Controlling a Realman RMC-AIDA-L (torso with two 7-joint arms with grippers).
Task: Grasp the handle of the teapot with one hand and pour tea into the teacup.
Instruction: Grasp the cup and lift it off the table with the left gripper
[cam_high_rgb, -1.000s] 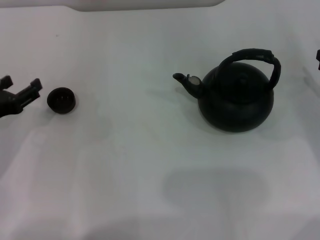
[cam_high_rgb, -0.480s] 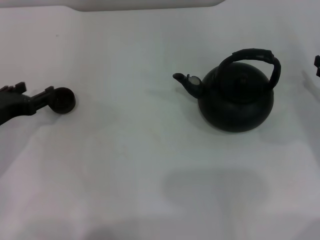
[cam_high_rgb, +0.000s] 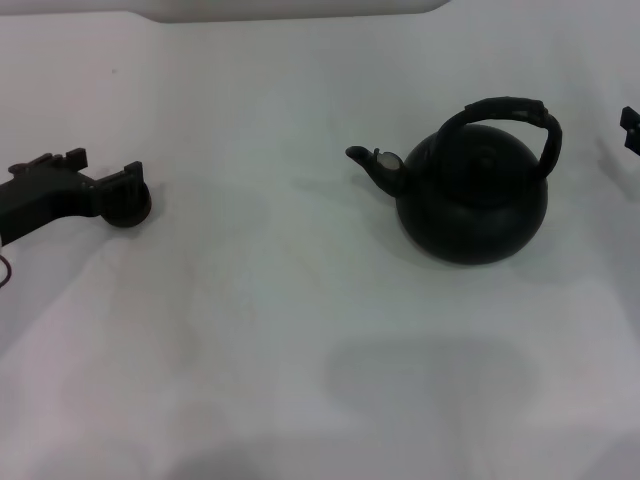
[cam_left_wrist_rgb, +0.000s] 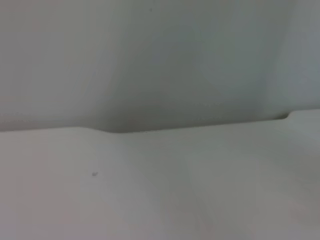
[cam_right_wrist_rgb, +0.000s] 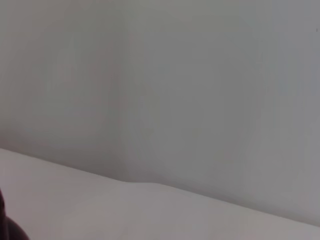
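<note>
Head view showed that our left gripper (cam_high_rgb: 108, 183) had moved onto the teacup (cam_high_rgb: 128, 206) at the table's (cam_high_rgb: 300, 330) left, fingers still open, while the teapot (cam_high_rgb: 472, 195) stood untouched right of centre, so pouring was not begun.

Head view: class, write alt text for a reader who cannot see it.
A black teapot with an arched handle stands right of centre on a white table, spout toward the robot's left. Far left, the left gripper is at the small dark teacup; the right gripper barely shows at the right edge.
</note>
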